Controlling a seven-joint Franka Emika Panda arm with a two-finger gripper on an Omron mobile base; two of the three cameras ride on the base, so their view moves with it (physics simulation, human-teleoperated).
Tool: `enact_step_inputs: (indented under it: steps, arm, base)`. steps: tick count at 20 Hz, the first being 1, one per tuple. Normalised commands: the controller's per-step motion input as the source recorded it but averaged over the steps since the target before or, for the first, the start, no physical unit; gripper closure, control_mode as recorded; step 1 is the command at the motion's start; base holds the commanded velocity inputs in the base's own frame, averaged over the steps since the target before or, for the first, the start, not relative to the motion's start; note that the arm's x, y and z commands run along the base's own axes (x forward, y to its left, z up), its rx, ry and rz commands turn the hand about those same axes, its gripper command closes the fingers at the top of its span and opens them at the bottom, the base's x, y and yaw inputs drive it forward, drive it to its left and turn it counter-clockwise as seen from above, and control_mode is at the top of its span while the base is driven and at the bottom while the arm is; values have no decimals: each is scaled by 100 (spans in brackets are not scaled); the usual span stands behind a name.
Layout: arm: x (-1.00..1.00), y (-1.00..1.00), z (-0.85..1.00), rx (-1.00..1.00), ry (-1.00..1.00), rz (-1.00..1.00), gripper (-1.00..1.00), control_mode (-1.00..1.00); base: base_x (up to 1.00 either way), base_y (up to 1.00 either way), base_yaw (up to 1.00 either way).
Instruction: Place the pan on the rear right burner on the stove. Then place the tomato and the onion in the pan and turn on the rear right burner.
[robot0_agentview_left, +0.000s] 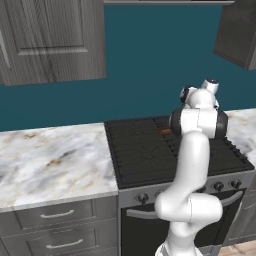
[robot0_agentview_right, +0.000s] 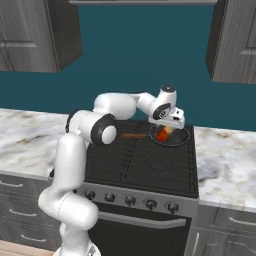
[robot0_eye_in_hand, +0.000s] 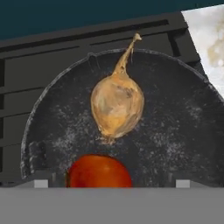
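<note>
Tan onion (robot0_eye_in_hand: 117, 109) lies in the pan (robot0_eye_in_hand: 175, 131), tomato (robot0_eye_in_hand: 99, 171) at its six o'clock; my tool (robot0_agentview_right: 167, 129) gapes empty. Next: the burner knob.

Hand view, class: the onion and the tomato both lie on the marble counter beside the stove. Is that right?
Not quite. The onion and the tomato both lie in the pan, which sits on the stove, not on the counter. The hand view shows it.

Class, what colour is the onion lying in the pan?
Tan-yellow; the onion shows best in the hand view.
</note>
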Motion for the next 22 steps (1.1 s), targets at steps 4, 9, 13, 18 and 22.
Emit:
enact_step_inputs:
  steps: [4,9,13,18,22]
  arm:
    - [-66,0,74,0,-15,-1,-100,-100]
    - [-100,3,49,-1,-15,-5,-100,-100]
    - [-100,16,46,-4,-14,-6,-100,-100]
    - [-100,23,40,-4,-15,-4,-100,-100]
    - [-100,18,31,-4,-16,-1,-100,-100]
  base:
    - [0,0,0]
    - [0,0,0]
    - [0,0,0]
    - [0,0,0]
    - [0,0,0]
